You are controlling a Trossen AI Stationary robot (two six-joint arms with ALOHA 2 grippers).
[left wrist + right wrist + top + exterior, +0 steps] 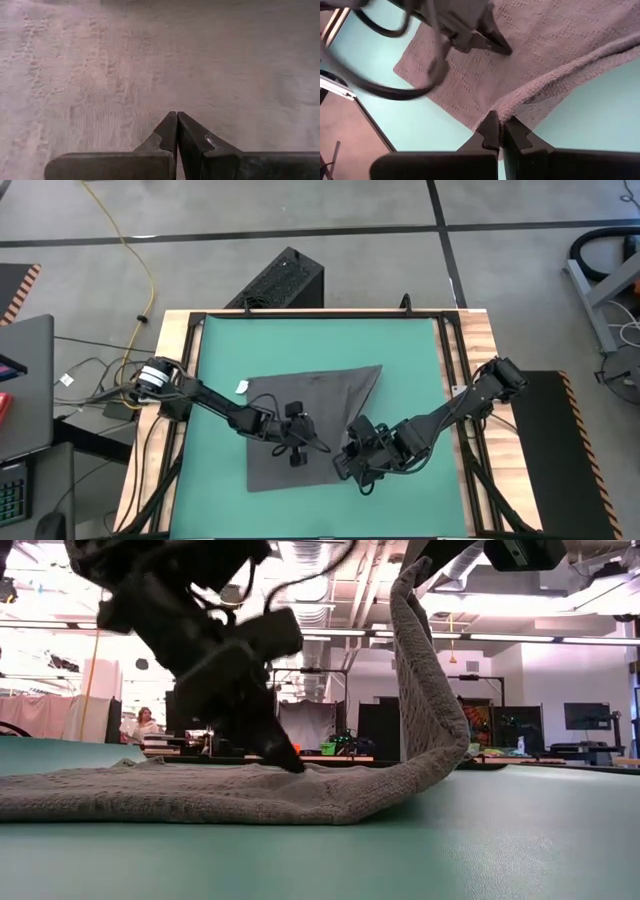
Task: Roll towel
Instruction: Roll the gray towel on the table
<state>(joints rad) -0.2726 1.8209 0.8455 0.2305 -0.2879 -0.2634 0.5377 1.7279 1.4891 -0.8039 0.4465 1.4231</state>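
The towel (310, 425) is plain dark grey with a fine woven texture and a small white tag (241, 388), lying on a flat teal-green mat (420, 360) framed by a pale wood-grain table (490, 340), under black arms.

My wooden-edged table (492, 340) carries a green mat (300, 340); the dark grey towel (300, 405) lies on it, centre frame, one corner raised.
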